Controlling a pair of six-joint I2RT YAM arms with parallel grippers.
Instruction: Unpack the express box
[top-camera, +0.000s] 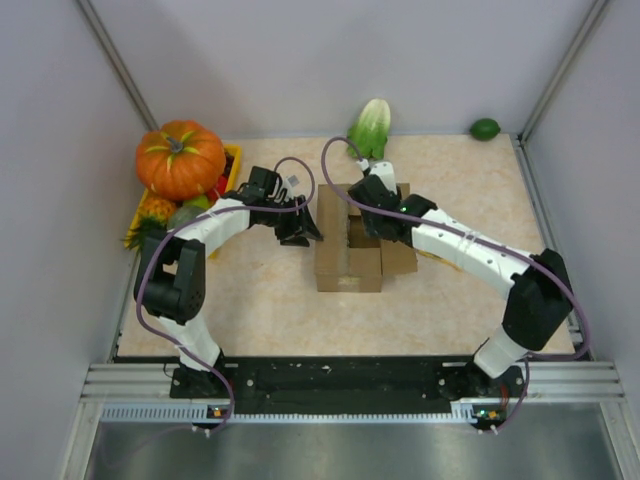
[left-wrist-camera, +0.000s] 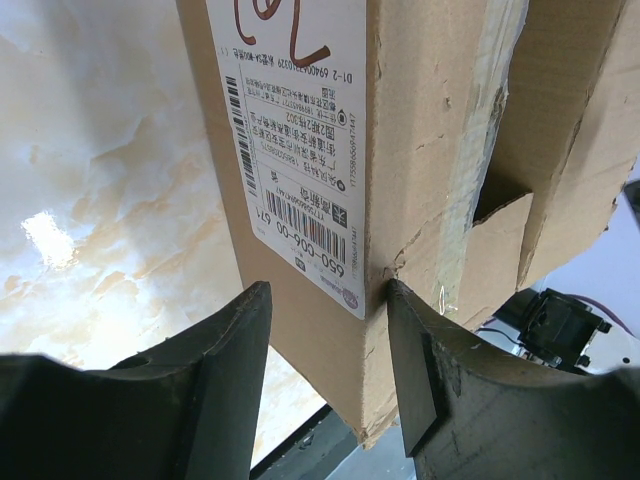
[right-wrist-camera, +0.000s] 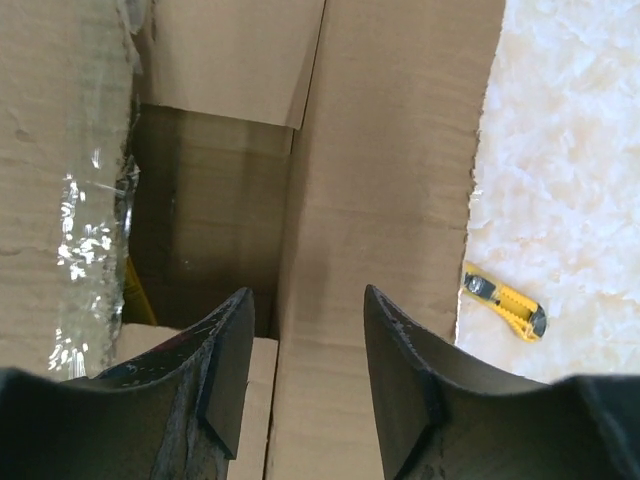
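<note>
Mid-unpacking: the express box (top-camera: 346, 272) stands at the centre of the marbled table (top-camera: 260, 310), between the two arms. Its taped seam is already parted and one of its long top flaps is folded outward. Strips of clear tape (right-wrist-camera: 85, 230) cling to one flap, and a yellow utility knife (right-wrist-camera: 505, 305) lies on the table just beside the box.

The left gripper (left-wrist-camera: 328, 290) is beside the panel bearing the label, with both fingers outside the box. Whether the fingers actually touch it cannot be told. The right gripper (right-wrist-camera: 305, 295) hovers over the partly open top with its jaws spread and nothing pinched between them, the edge of a flap below the gap.

The opening appears only partly done, while emptying the box looks still to come. The interior is dark, and only a sliver of something yellow (right-wrist-camera: 135, 295) shows inside.

The white shipping label (left-wrist-camera: 290, 130) carries barcodes, small printed Chinese text, the code "650-C06-00" and a red handwritten scrawl. The remaining print is too small to read.

A pumpkin (top-camera: 180, 158), a leafy cabbage (top-camera: 373, 125) and a lime (top-camera: 485, 128) sit along the far edge.
</note>
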